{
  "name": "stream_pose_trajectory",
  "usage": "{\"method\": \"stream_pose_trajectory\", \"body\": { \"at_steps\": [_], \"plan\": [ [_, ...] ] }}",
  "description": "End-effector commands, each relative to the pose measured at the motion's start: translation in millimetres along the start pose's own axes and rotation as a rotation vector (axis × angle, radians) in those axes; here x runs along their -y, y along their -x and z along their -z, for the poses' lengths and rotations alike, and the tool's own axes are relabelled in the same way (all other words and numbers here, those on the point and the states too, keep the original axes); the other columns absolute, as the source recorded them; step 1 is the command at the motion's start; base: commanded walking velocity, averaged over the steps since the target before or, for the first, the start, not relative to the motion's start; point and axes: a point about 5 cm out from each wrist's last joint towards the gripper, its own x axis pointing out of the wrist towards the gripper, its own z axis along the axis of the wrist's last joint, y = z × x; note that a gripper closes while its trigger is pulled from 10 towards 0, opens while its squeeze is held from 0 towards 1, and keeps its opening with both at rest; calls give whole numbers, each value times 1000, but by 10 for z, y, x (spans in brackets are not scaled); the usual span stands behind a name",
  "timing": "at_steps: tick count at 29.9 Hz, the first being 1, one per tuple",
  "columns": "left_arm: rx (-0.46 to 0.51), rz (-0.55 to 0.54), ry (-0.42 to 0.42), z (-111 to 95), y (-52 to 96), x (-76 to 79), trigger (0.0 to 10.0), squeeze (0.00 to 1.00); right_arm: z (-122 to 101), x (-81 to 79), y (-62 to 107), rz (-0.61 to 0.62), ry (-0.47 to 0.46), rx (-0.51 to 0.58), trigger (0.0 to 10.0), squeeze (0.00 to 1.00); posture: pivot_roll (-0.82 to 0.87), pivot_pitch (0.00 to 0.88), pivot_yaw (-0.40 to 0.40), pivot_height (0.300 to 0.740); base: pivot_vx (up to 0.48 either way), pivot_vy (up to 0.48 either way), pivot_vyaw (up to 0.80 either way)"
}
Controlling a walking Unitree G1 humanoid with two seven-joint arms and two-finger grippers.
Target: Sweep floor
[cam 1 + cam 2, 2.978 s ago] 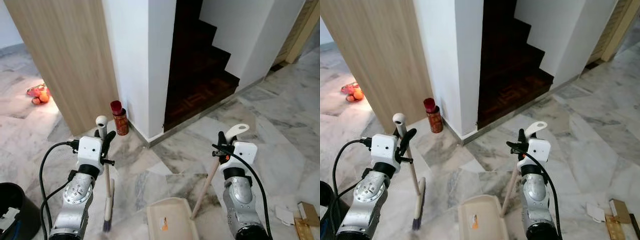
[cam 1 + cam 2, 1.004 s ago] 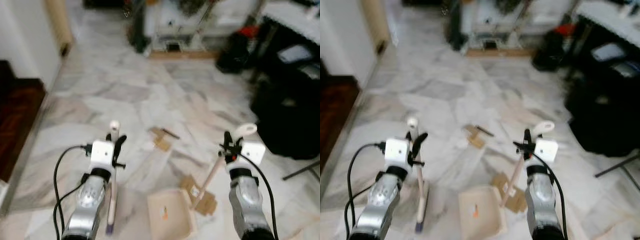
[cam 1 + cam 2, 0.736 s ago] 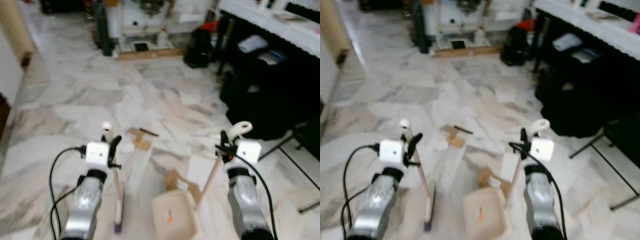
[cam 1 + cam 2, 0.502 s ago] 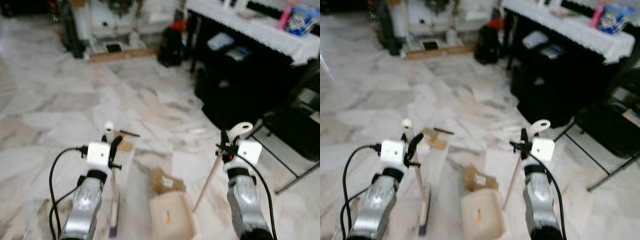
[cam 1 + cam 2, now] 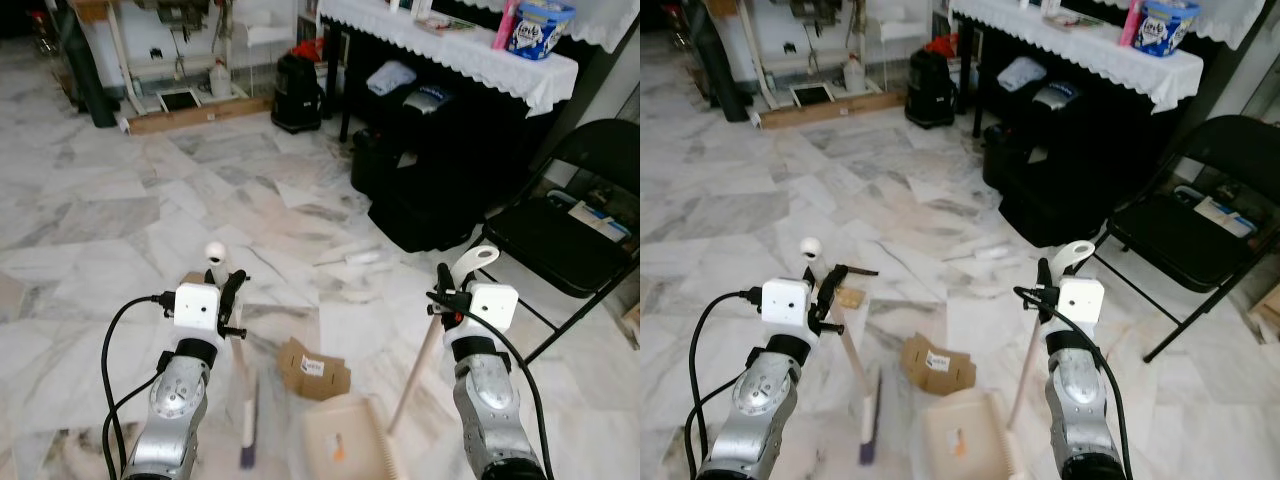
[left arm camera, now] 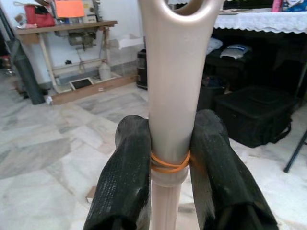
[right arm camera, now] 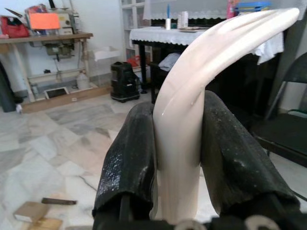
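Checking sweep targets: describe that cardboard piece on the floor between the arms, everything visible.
The cardboard piece is a small, brown, crumpled or partly flattened box scrap with a white label on top. It lies on the marble floor, just ahead of the cream dustpan and to the robot's right of the broom head. Neither seems to touch it, though the gap to the dustpan is slim.

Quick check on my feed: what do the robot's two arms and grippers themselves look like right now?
Both arms are silver metal with rounded, jointed segments, each capped at the wrist by a white boxy module. A black cable loops out from each wrist and down the arm. The left gripper and right gripper each have two long black fingers with a finely textured, slightly speckled surface.
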Motion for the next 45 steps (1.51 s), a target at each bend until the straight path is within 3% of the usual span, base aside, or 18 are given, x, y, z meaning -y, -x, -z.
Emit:
{"method": "stream_pose_trajectory", "body": {
  "at_steps": [1,31,45],
  "plan": [
    [38,6,-4,-88,-32,3,10000,0,-153,7,-70,-3,6,71,10000,0,55,0,-60,740,401,0,0],
    [42,4,1,-101,-39,9,10000,0,-163,58,-78,18,-16,59,10000,0,51,0,-61,740,396,0,-43],
    [29,9,-4,-85,-26,-10,10000,0,-141,88,-51,33,3,56,10000,0,50,0,-56,740,0,0,-216]
  ]
}}
